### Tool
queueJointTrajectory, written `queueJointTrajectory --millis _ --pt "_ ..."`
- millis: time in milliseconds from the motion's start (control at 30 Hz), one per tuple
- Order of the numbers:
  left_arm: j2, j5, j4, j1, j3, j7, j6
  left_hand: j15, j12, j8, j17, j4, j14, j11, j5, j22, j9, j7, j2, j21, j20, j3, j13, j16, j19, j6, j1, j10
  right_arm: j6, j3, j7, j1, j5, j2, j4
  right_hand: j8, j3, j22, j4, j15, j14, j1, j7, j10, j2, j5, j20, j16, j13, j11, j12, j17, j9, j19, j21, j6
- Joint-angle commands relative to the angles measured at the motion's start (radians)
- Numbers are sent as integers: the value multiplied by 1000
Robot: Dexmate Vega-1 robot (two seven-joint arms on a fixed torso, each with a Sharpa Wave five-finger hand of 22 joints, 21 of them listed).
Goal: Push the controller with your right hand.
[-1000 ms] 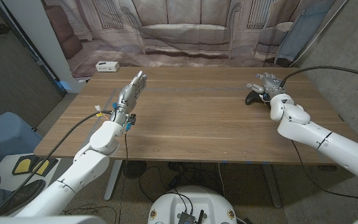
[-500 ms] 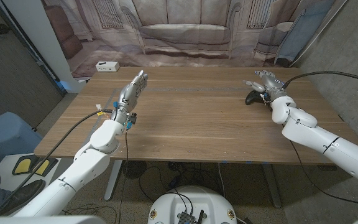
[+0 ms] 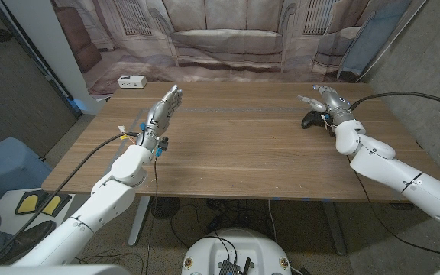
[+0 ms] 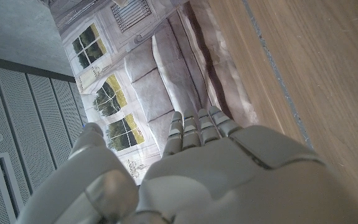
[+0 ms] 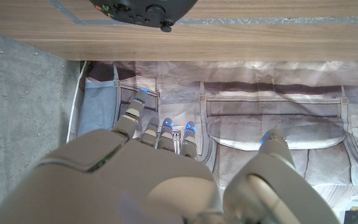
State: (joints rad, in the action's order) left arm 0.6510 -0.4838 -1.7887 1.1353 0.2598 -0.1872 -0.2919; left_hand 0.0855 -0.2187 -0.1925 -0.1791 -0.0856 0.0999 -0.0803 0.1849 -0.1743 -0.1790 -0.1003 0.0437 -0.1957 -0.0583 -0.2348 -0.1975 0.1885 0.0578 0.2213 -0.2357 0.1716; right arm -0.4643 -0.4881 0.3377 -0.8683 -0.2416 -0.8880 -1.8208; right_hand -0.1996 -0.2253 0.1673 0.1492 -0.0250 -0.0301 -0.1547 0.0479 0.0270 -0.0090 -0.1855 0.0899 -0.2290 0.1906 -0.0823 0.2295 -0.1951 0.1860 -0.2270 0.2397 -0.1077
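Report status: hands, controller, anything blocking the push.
Right hand open, fingers spread above the controller, contact unclear. Left hand open, idle on the table's left side. Nothing seen around the controller on the wooden table.

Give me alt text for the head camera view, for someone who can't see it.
The robot's right hand, fingers spread, hovers by a black controller near the far right of a wooden table. The left hand waits with fingers extended on the table's left side, holding nothing. A printed backdrop of a sofa hangs behind.
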Motion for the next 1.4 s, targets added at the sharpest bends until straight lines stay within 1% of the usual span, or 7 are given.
queueJointTrajectory --millis 33,100,400,700,1033,1233,1400 --pt "4 1 2 -15 4 7 9 -1 3 3 -2 -6 -2 2 -1 -6 -3 -5 8 -3 -4 0 -3 0 -2 4 -4 3 115 58 58 -53 72 12 7 -8 -2 2 3 -5 18 -6 -7 18 -7 -9 -40 -3 0 -8 4 -1 3 7 -14 -22" --pt "5 1 4 -18 5 9 9 -1 3 3 -2 -6 -3 0 -1 -6 -3 -5 8 -3 -4 0 -3 0 -2 4 -4 3 134 69 63 -61 88 15 7 -9 -2 2 2 -5 22 -7 -8 22 -8 -9 -50 -3 0 -7 4 -1 3 9 -17 -26" --pt "4 -1 11 -28 8 16 6 -1 3 3 -2 -7 -2 2 -1 -6 -3 -4 8 -3 -4 0 -3 0 -2 5 -3 5 225 106 92 -92 136 28 21 -10 -1 3 1 -9 36 -9 -9 48 -10 -9 -53 -4 0 -6 10 0 3 5 -21 -37" --pt "0 -5 18 -38 12 18 11 -1 3 3 -2 -8 -2 -2 -1 -6 -3 -2 9 -3 -4 0 -3 0 -2 5 -3 5 368 141 107 -121 191 46 48 -20 -3 3 -1 -14 60 -12 -15 80 -9 -11 -69 -6 0 -9 15 0 3 -7 -24 -78" --pt "-5 -6 35 -59 25 30 11 0 4 3 -2 -10 -4 -1 -1 -6 -3 -2 9 -3 -3 0 -3 -1 -2 4 -2 2 511 182 70 -149 297 80 89 -19 -6 4 -3 -25 76 -17 -34 98 -4 -12 -78 -6 0 -28 15 -1 3 -15 -27 -90" --pt "-5 -8 37 -69 31 36 19 0 3 3 -2 -10 -4 -2 -1 -6 -3 -2 9 -3 -1 0 -3 -1 -2 3 -2 3 582 193 35 -157 336 86 112 -15 -9 4 -3 -23 77 -21 -46 98 1 -13 -86 -4 0 -28 12 -1 3 -23 -27 -85" --pt "-5 -14 43 -78 42 46 30 0 4 3 -2 -11 -4 -3 -1 -6 -3 -3 9 -3 -1 0 -3 -1 -1 3 -2 3 658 209 -14 -163 410 106 142 -11 -11 4 -3 -24 80 -23 -58 100 3 -14 -94 -2 0 -29 9 -1 2 -43 -22 -82"
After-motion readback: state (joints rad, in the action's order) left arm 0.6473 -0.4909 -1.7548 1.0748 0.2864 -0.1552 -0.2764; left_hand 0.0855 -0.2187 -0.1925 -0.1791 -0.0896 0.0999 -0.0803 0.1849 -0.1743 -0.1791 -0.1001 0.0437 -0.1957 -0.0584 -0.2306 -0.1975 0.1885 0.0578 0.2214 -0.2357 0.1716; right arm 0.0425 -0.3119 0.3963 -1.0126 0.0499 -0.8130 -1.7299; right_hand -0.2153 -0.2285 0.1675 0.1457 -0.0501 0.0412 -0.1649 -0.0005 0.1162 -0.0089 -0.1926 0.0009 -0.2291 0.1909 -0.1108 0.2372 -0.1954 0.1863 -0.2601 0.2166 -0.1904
